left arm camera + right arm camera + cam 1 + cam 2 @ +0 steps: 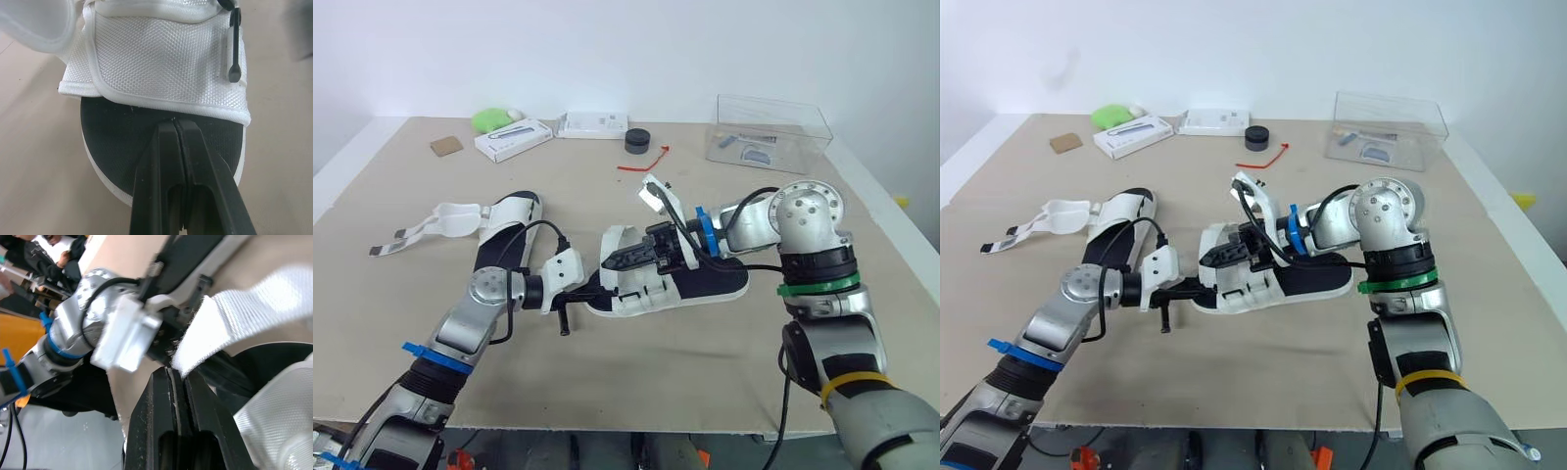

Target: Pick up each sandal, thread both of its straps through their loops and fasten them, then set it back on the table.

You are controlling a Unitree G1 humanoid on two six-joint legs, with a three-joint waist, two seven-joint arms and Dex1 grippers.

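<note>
Your sandal (677, 280) is lying across the middle of the table (685, 362), black sole facing up, between your two grippers. The left gripper (174, 122) is resting on top of the sole (117, 142) at the sandal's left end. Its fingers are shut with no gap between them, just short of the white woven band (161, 58). The right gripper (178, 373) is reaching in over the sandal from the right. Its fingers are pressing together on the fuzzy end of a white strap (244, 316). You cannot tell whether the left end of the sole is resting on the table or sitting slightly off it.

Your second sandal (506, 233) is lying to the left and a little farther back, apart from the first. Its loose straps (438, 221) are trailing out toward the table's left edge.

Along the far side, from left to right, you are seeing:
- a cardboard square (446, 146)
- a green lump (489, 119)
- a white box (513, 139)
- a second white box (592, 124)
- a black puck (637, 140), with a red cord (643, 162) just in front of it
- a clear bin (769, 132) at the far right
</note>
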